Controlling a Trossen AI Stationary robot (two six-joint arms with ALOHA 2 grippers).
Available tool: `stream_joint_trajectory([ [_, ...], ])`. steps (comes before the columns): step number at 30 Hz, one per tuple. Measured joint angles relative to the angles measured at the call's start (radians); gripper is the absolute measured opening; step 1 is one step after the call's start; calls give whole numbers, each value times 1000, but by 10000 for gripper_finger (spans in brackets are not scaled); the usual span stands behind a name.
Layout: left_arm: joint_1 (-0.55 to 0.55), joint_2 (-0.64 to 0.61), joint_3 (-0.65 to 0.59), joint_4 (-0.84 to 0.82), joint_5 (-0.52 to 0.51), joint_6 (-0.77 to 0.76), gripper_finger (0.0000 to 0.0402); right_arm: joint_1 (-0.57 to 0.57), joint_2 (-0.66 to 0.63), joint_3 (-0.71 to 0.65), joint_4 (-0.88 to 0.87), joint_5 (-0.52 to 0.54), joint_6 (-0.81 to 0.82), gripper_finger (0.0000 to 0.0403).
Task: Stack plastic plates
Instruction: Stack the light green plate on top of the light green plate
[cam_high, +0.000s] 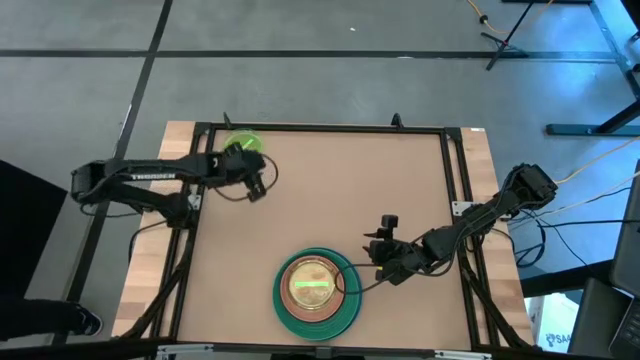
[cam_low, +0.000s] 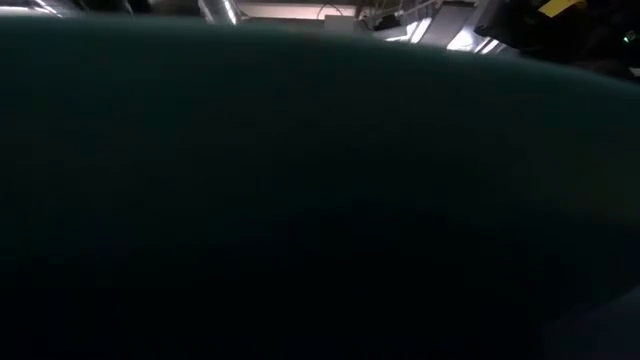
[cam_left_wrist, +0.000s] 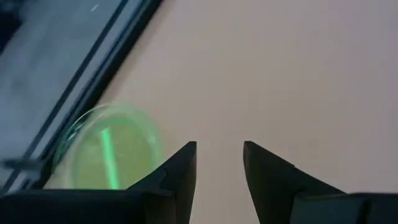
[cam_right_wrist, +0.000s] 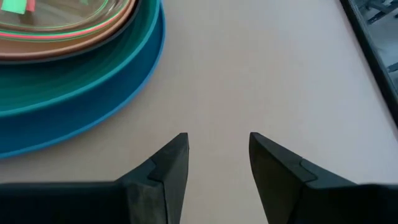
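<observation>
I take the stack of plates (cam_high: 318, 292) at the table's near edge as my landmark: blue at the bottom, teal on it, then black and salmon-pink, with small translucent plates on top. The right gripper (cam_high: 382, 247) hangs just beside the stack's right rim, fingers parted and holding nothing; its wrist view shows bare table (cam_right_wrist: 261, 68) between them. The one plate not stacked, a small neon-green plate (cam_high: 243, 141), lies well away at the far-left corner by the frame rail. The left gripper (cam_high: 258, 187) hovers near it, also spread and empty, and the plate sits off to one side of its fingers (cam_left_wrist: 180, 171), not between them. I judge the left arm far better placed for it.
</observation>
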Motion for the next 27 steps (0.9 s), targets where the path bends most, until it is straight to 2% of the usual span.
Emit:
stream_joint_trajectory([
  [7,225,98,-35,58,65,45,126,0,0,0,0,8,0,160],
  [15,353,254,-37,165,178,119,126,0,0,0,-1,10,0,160],
  [21,397,358,-37,225,169,167,126,0,0,0,-1,9,0,160],
  [27,430,423,-37,271,82,165,126,0,0,0,-1,9,0,160],
])
